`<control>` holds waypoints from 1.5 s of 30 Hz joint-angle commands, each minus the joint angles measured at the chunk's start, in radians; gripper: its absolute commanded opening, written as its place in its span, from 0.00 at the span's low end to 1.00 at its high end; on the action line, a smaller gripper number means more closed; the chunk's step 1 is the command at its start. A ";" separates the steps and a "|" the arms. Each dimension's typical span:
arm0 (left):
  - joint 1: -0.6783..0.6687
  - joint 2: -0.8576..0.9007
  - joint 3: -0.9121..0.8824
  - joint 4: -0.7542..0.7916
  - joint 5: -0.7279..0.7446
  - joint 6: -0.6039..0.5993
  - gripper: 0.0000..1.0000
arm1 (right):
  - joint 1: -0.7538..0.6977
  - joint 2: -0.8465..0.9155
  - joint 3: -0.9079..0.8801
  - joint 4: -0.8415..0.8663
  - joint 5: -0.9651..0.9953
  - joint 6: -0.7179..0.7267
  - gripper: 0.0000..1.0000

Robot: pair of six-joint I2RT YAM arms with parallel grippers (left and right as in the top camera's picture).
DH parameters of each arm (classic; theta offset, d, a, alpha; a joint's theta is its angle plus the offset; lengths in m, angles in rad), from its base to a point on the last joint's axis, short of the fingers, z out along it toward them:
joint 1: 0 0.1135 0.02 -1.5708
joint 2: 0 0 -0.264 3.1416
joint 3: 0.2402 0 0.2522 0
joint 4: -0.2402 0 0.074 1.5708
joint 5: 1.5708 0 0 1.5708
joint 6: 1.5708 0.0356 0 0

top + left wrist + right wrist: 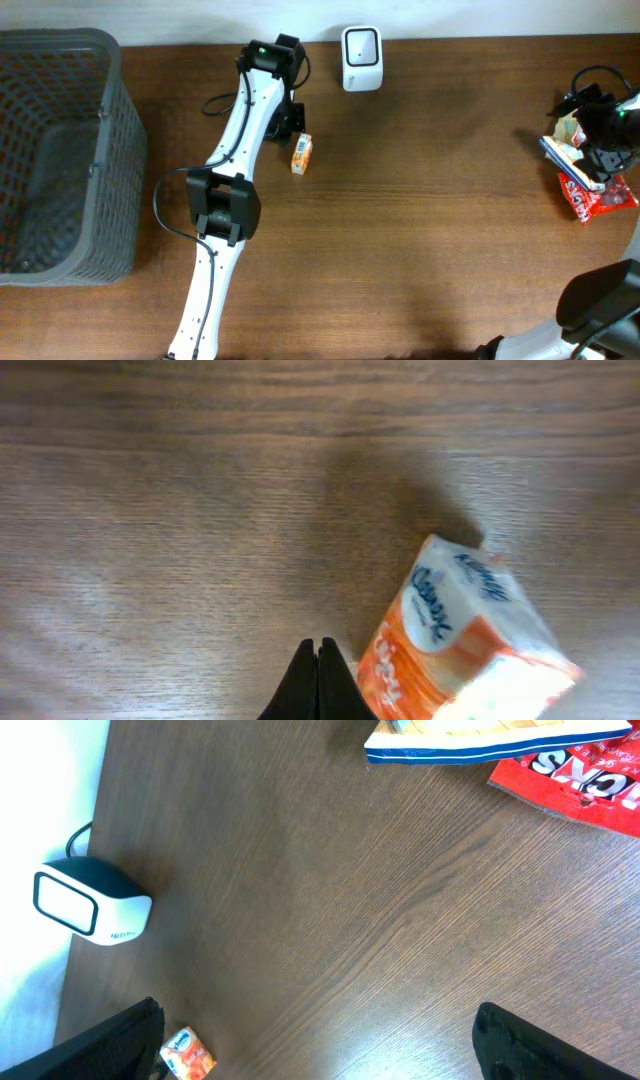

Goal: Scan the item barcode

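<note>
The item, a small orange-and-white tissue packet, lies on the wooden table below the white barcode scanner. My left gripper sits just up-left of the packet. In the left wrist view its black fingertips are pressed together with nothing between them, and the packet lies close to their right. My right gripper hovers at the far right over snack packs. Its jaws stand wide apart and empty. The right wrist view also shows the scanner and the packet far off.
A dark grey mesh basket stands at the left edge. A red snack bag and a blue-and-white pack lie at the right edge; they show in the right wrist view as the red bag and the pack.
</note>
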 commanded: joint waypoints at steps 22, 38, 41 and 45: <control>-0.135 0.042 0.005 0.006 0.640 0.203 0.00 | 0.004 0.002 0.002 -0.001 -0.004 -0.010 0.98; 0.074 -0.335 0.341 -0.032 0.026 0.154 0.99 | 0.004 0.002 0.002 -0.001 -0.005 -0.010 0.98; 0.104 -0.409 0.302 -0.032 0.048 0.162 0.99 | 0.005 0.002 0.002 0.027 -0.005 -0.007 0.98; 0.108 -0.527 0.043 -0.032 -0.026 0.160 0.99 | 0.007 0.002 0.002 0.055 -0.072 -0.006 0.98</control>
